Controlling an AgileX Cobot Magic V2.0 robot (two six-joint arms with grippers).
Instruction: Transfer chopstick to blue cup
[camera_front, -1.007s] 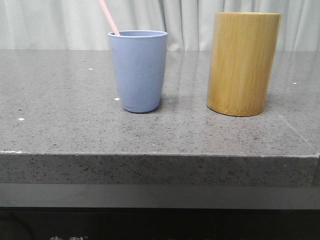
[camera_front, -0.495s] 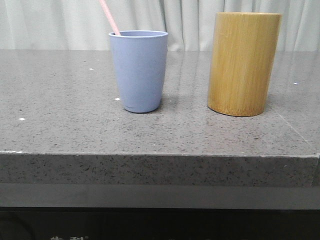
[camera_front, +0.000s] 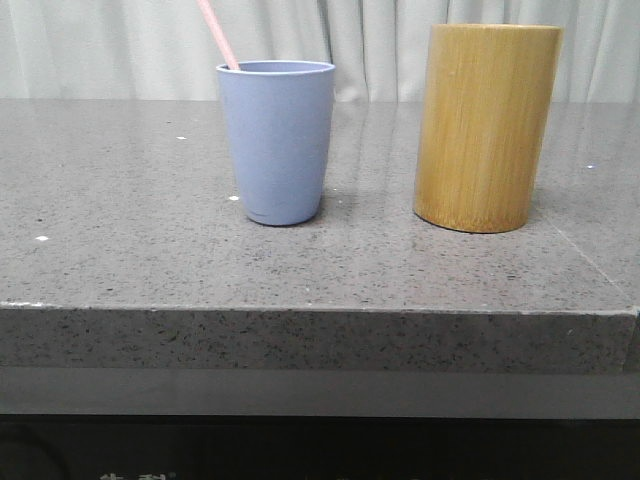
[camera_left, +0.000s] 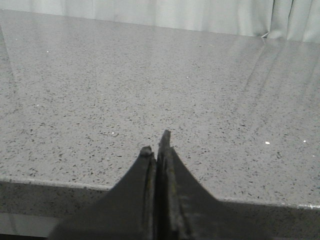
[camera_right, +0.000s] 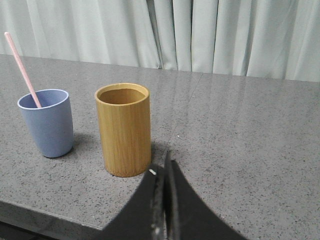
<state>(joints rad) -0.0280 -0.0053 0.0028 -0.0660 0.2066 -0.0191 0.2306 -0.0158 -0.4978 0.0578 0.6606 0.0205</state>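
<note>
The blue cup stands upright on the grey stone table, left of centre in the front view. A pale pink chopstick stands in it, leaning left over its rim. Both show in the right wrist view too: the cup and the chopstick. My left gripper is shut and empty over bare table near the front edge. My right gripper is shut and empty, back from the bamboo holder. Neither gripper shows in the front view.
A tall tan bamboo holder stands right of the cup; its inside looks empty in the right wrist view. The table's front edge runs across the front view. Pale curtains hang behind the table.
</note>
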